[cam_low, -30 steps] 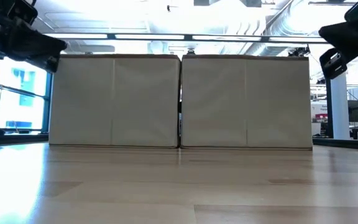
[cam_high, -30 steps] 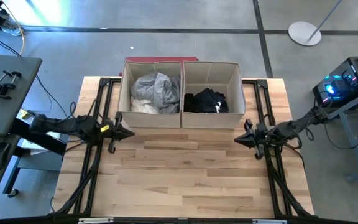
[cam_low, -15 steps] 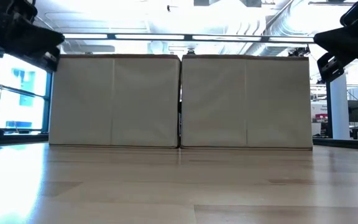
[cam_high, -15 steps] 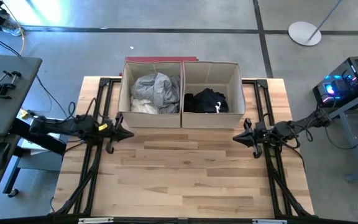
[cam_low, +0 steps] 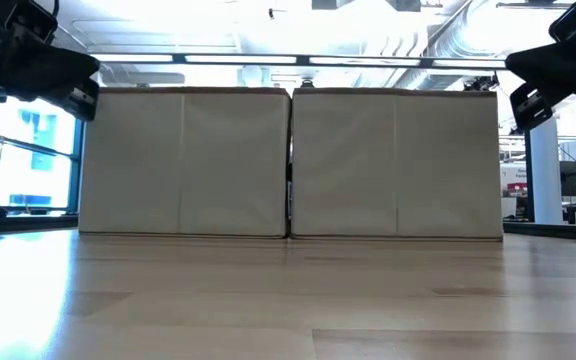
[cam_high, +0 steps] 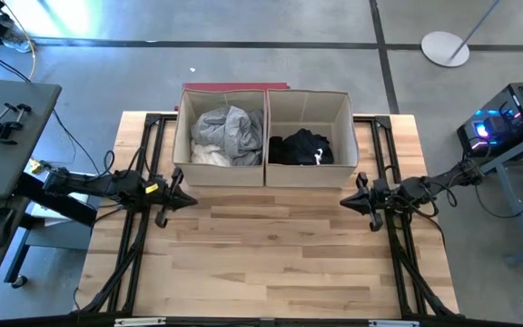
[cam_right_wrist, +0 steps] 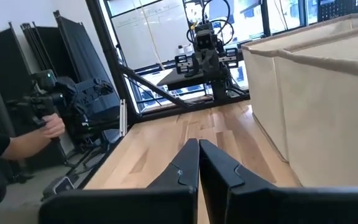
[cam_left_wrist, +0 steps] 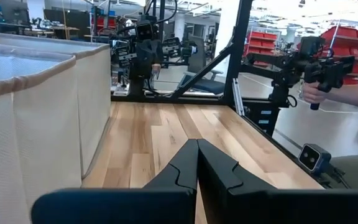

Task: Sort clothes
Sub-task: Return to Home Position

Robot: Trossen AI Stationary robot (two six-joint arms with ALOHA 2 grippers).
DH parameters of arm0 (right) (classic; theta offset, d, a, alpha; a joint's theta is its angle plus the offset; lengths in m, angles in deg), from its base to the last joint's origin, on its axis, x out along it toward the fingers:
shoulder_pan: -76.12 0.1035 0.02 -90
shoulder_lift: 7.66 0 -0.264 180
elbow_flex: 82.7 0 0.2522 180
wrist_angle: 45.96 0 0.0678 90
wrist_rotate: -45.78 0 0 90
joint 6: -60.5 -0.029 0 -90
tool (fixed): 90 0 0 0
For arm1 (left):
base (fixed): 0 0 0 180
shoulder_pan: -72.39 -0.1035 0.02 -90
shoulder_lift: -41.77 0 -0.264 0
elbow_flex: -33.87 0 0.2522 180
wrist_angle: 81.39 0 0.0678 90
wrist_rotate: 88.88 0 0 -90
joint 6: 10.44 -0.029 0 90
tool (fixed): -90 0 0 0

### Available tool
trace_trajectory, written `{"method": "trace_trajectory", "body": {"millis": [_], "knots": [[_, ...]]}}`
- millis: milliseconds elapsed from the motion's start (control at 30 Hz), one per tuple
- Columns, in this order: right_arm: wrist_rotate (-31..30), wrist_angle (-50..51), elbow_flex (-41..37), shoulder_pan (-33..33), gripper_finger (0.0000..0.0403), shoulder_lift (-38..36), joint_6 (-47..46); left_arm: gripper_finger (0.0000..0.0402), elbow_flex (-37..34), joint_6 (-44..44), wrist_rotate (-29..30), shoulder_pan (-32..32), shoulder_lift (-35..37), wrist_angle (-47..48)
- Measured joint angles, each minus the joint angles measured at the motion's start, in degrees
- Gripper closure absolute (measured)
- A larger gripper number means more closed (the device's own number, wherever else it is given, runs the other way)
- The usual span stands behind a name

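Jaws pressed tip to tip and holding nothing: that is my left gripper (cam_left_wrist: 197,143), hanging over the left edge of the table (cam_high: 271,263), just in front of the left box (cam_high: 218,174). My right gripper (cam_right_wrist: 198,143) mirrors it on the other side, closed on air, near the front corner of the right box (cam_high: 311,176).

Out from there lie the clothes. A white and grey heap (cam_high: 228,132) fills the left box, and a black heap (cam_high: 302,147) sits low in the right one. I see no garment on the boards, so I judge the sorting done.

If I had to lift one again, I would expect it to be light, limp and quick to sag. I would pinch a raised, bunched fold at the top of a heap, since a single flat layer could slide out between my fingers. The black pieces run together, so taking only one looks harder.

Only the high view looks down into the boxes. The low view gives me just their beige front walls, side by side, with my arms as dark shapes in its upper corners. My wrist views show the box walls from the side, the opposite arm across the table, and beyond the table edge a person's hand (cam_left_wrist: 312,93) around a dark handle
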Motion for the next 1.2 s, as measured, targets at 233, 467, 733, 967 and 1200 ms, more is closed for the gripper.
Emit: {"method": "trace_trajectory", "body": {"millis": [233,467,733,967,1200], "knots": [[-1.7,-0.2,0.0,-2.5,0.0403,-0.2,6.0,0.0401,0.0,0.0,0.0,0.0,0.0,0.0],[4.4,0.7,0.2,-12.6,0.0403,-0.2,7.6,0.0401,0.0,0.2,0.0,0.0,0.0,0.0],[20.2,1.8,0.1,-24.8,0.0403,0.4,1.5,0.0401,0.0,-0.4,0.1,0.0,0.0,0.0],[17.1,2.2,0.1,-25.8,0.0403,4.1,7.2,0.0401,0.0,-4.8,0.2,0.0,0.0,0.0],[15.7,2.5,0.1,-25.8,0.0403,7.5,15.7,0.0401,0.0,-5.5,0.2,0.0,0.0,0.0]]}}
